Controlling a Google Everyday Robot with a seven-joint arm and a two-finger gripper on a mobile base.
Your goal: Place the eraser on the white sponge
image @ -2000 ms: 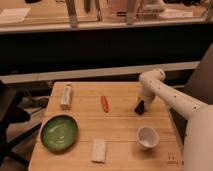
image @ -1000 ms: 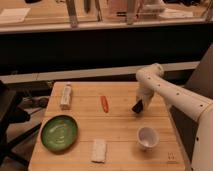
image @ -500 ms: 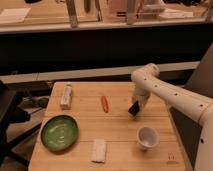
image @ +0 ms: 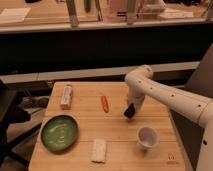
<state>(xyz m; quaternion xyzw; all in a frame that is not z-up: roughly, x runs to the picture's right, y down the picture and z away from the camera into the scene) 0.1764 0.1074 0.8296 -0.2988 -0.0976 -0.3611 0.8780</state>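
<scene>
Now it's the carry step: your tool (image: pixel 130 110) grips the eraser (image: pixel 128 113) above the desk (image: pixel 120 131); next, bring it over the sponge (image: pixel 99 150).

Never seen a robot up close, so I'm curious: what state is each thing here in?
Eraser: held in the jaws, tilted.
Sponge: lying flat, nothing on it.
Cup: upright.
Plate: empty.
Packet: lying flat.
Stick: lying flat.
Gripper: between Stick and Cup, jaws shut.
</scene>
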